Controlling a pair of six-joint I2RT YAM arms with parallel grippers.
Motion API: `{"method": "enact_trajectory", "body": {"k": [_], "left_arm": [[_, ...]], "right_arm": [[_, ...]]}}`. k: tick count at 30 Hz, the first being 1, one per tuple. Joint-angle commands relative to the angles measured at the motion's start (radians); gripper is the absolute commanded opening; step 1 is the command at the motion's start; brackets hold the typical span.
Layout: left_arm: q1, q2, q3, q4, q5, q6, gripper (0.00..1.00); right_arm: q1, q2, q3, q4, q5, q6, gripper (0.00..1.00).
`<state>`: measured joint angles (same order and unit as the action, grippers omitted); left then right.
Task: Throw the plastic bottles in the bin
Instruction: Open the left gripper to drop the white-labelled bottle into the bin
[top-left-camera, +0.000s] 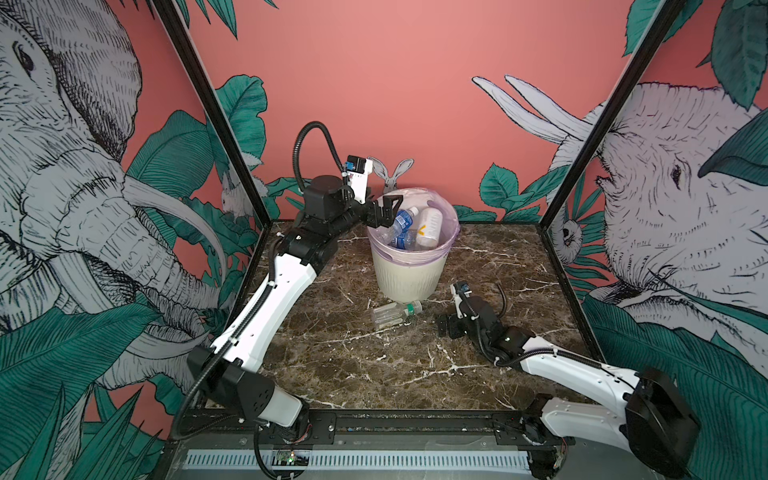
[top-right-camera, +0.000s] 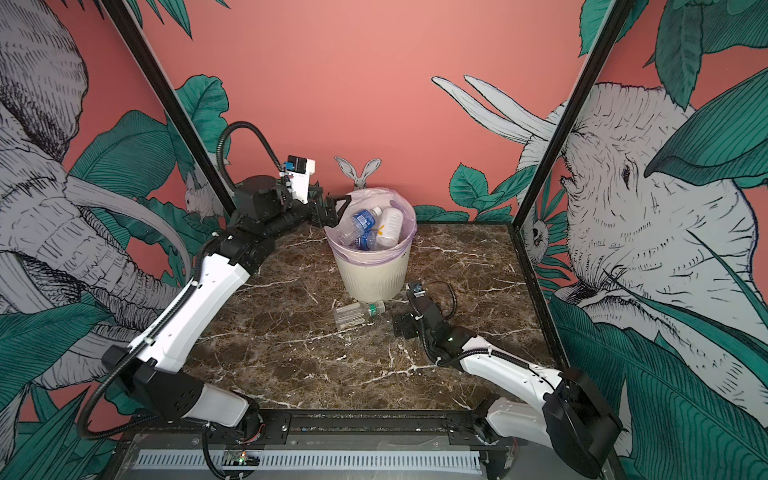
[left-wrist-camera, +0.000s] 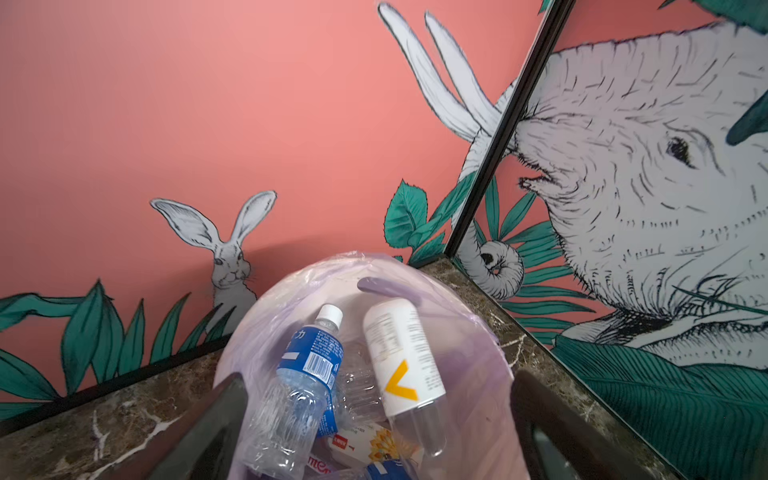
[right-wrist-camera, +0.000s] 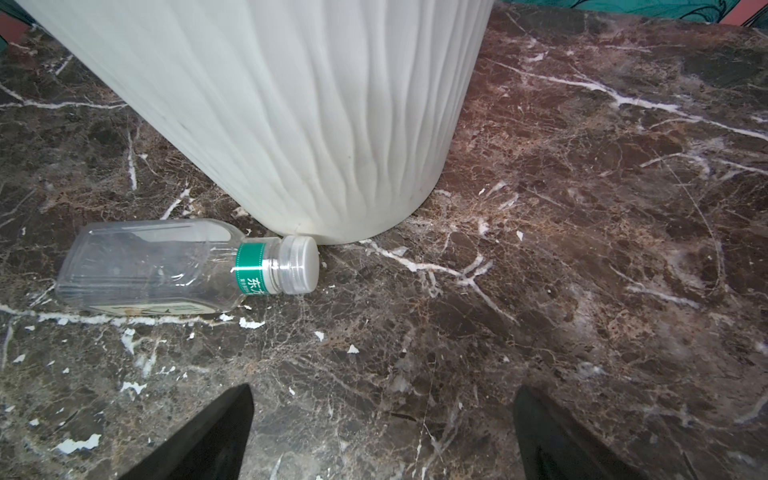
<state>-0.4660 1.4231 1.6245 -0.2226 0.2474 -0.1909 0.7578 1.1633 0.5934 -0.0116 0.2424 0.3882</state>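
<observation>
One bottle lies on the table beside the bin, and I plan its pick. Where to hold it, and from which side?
I would take the bottle across its clear body, toward the bottom end, coming from above. It lies on its side with flat walls, and its cap end sits close to the bin, leaving little room there. The open right gripper is nearest.
</observation>
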Motion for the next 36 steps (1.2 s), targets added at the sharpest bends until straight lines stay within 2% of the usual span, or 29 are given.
{"method": "enact_trajectory", "body": {"k": [1, 8, 12, 16, 22, 32, 36], "left_arm": [[0.001, -0.1, -0.074, 0.044, -0.032, 0.016, 1.0], [0.014, -0.243, -0.299, 0.064, -0.096, 0.025, 1.0], [0.033, -0.317, -0.433, 0.104, -0.116, 0.004, 1.0], [0.041, -0.403, -0.582, 0.154, -0.144, -0.02, 1.0], [0.044, -0.517, -0.796, 0.209, -0.212, -0.069, 1.0], [0.047, -0.621, -1.078, 0.271, -0.378, -0.094, 0.99], [0.052, -0.592, -1.162, 0.335, -0.403, -0.09, 1.0]], "right_arm": [[-0.005, -0.004, -0.006, 0.018, 0.0, -0.003, 1.0], [0.001, 0.008, -0.008, 0.037, -0.026, 0.02, 0.99], [0.048, 0.039, 0.014, 0.037, 0.016, 0.042, 0.99], [0.134, 0.118, 0.097, -0.024, 0.101, 0.054, 0.99], [0.239, 0.237, 0.212, -0.059, 0.146, 0.12, 0.99], [0.277, 0.428, 0.407, -0.135, 0.139, 0.365, 0.99], [0.319, 0.532, 0.532, -0.187, 0.157, 0.354, 0.99]]}}
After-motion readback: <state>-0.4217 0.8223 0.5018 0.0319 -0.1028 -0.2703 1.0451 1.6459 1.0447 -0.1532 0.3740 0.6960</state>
